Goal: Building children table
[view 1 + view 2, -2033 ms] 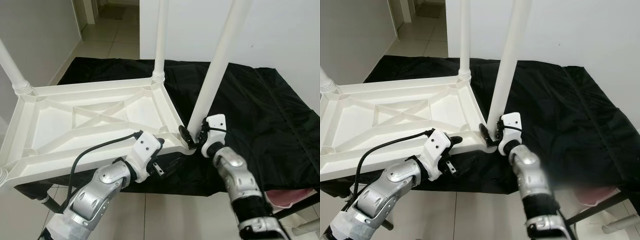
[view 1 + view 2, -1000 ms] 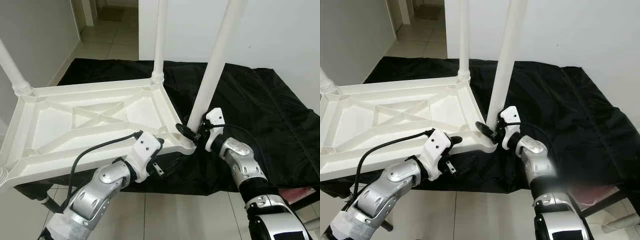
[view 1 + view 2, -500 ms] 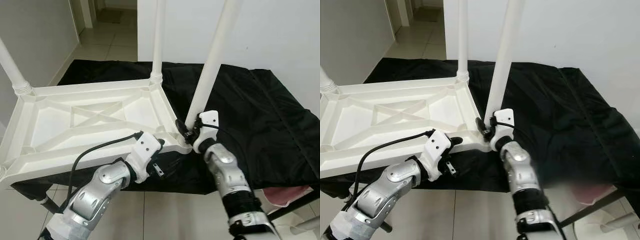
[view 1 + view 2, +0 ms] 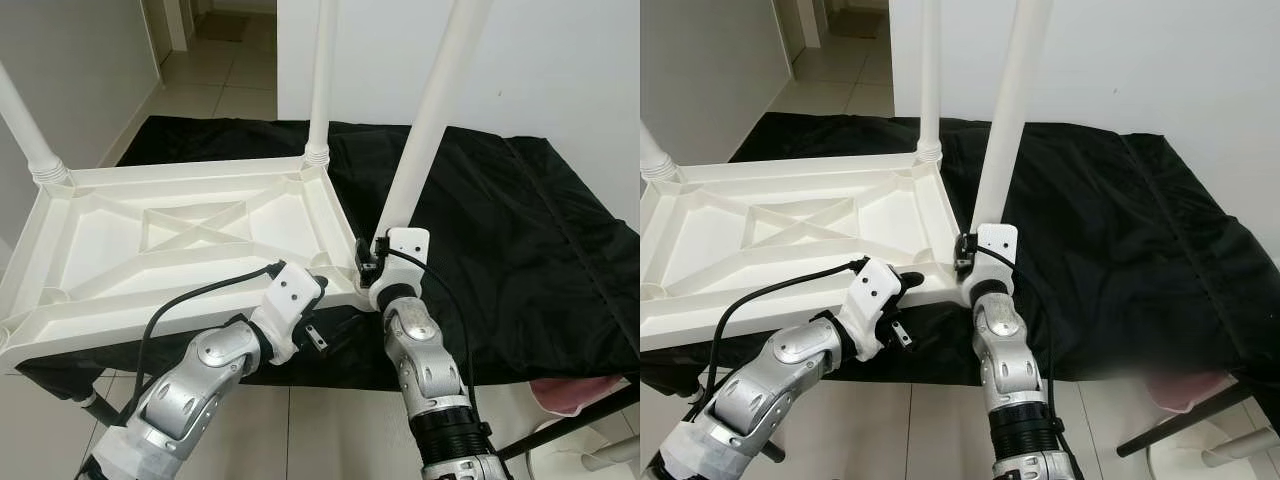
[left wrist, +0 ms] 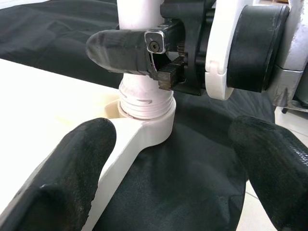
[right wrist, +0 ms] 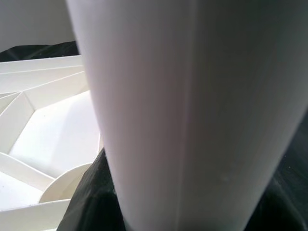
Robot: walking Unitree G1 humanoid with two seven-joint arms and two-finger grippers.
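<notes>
The white tabletop (image 4: 180, 235) is lying upside down on a counter draped in black cloth (image 4: 520, 230), its ribbed underside facing up and its near right corner jutting toward the robot. Three legs are rising from it: one at the far left corner (image 4: 25, 125), one at the far right corner (image 4: 320, 80), and the near right leg (image 4: 430, 120), which is sitting in its corner socket (image 5: 144, 108) and leaning slightly to the right as it goes up. The right hand (image 4: 372, 258) is clamping this leg just above the socket, its black fingers (image 5: 120, 50) pressing against the white tube from either side. The left hand (image 5: 168, 163) is hovering just short of the same corner with its fingers spread apart, one over the tabletop's edge and one over the cloth, gripping nothing. What matters for the next move is that the leg's long axis is running nearly straight up from the socket, so any seating or twisting will probably have to act along or around that upright line. The right hand is already on the leg, while the left is the nearer one for steadying the corner of the tabletop.
</notes>
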